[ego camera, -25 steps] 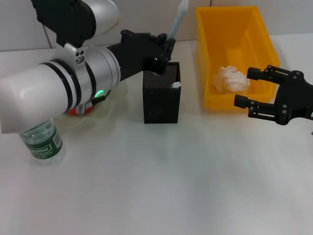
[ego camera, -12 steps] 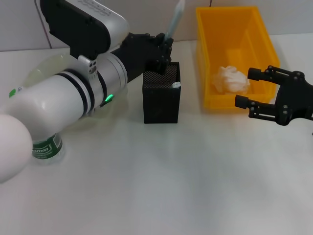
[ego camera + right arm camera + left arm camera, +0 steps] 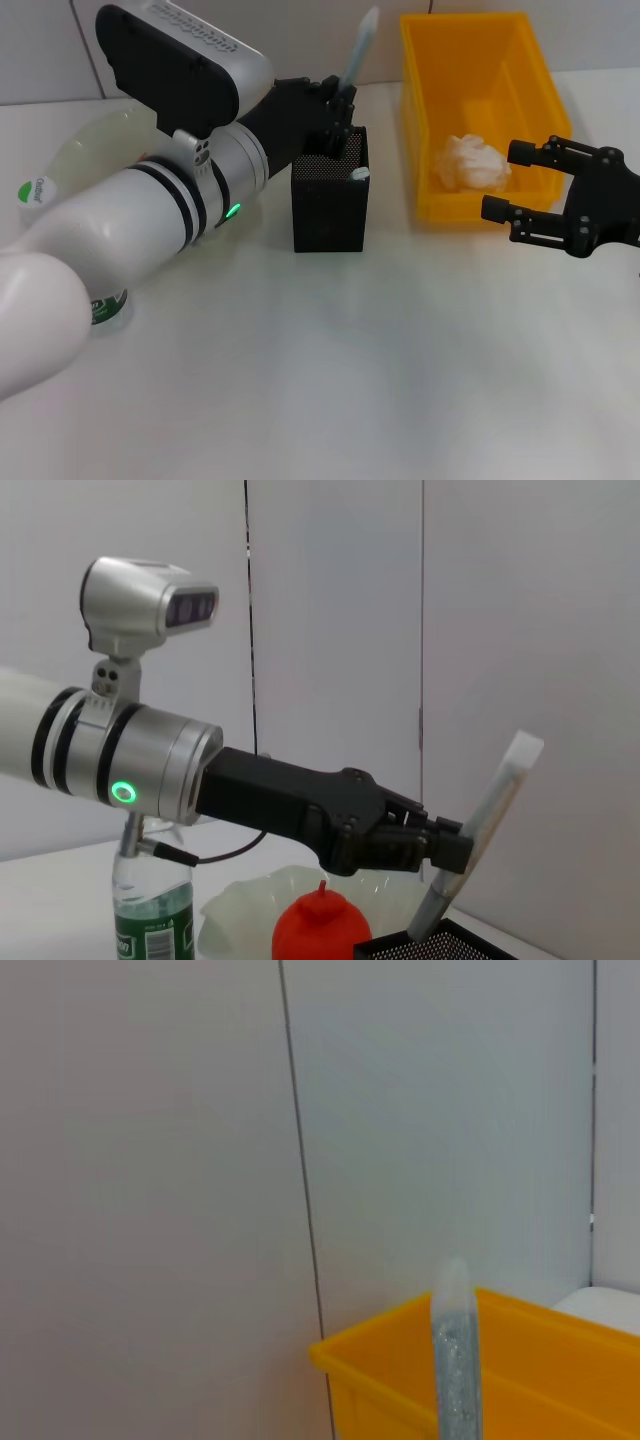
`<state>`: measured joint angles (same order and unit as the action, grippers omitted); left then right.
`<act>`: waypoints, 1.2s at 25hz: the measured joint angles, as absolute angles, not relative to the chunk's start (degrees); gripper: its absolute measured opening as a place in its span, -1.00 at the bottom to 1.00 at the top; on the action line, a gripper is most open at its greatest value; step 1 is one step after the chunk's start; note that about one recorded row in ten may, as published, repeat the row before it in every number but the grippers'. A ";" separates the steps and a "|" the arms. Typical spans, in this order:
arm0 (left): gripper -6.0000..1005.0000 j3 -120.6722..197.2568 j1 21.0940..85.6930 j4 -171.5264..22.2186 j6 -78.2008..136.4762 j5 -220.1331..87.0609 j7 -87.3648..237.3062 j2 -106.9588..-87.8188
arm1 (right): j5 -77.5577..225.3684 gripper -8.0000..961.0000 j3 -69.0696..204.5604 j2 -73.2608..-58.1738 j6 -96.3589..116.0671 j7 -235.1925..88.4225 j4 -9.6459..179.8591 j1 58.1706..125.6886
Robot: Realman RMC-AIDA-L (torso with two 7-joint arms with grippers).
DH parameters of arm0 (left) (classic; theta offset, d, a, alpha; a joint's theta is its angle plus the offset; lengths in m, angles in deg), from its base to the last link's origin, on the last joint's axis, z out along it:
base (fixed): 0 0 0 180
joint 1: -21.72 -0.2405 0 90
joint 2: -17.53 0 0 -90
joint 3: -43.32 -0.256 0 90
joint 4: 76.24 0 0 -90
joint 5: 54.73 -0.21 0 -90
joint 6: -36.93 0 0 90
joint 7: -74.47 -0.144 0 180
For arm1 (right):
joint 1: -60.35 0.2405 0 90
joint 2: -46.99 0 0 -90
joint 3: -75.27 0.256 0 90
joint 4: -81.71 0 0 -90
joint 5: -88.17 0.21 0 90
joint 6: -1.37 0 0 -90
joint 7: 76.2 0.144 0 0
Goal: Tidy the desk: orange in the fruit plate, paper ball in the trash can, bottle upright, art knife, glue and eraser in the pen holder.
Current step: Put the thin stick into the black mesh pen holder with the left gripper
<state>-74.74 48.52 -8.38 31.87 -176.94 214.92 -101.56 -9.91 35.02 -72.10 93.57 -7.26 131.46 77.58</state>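
Your right gripper (image 3: 500,180) waits open, right of the pen holder (image 3: 331,203). Above the pen holder's far rim, your left gripper (image 3: 338,112) pinches the glue (image 3: 357,46), tilted; straighten it, lower slowly, then release.

Pen holder (image 3: 331,203) left of trash can (image 3: 478,115), paper ball (image 3: 469,163) inside.

You've got a plain white desk (image 3: 380,380) filling the foreground, and behind it a pale grey panelled wall (image 3: 150,1160) with thin dark vertical seams (one seam runs down just beside the left wrist view's centre).
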 joint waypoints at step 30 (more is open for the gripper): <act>-0.45 -77.91 49.58 -15.14 36.65 -174.86 215.72 -101.65 | -9.91 0.60 35.02 -72.18 94.13 -6.76 131.65 77.22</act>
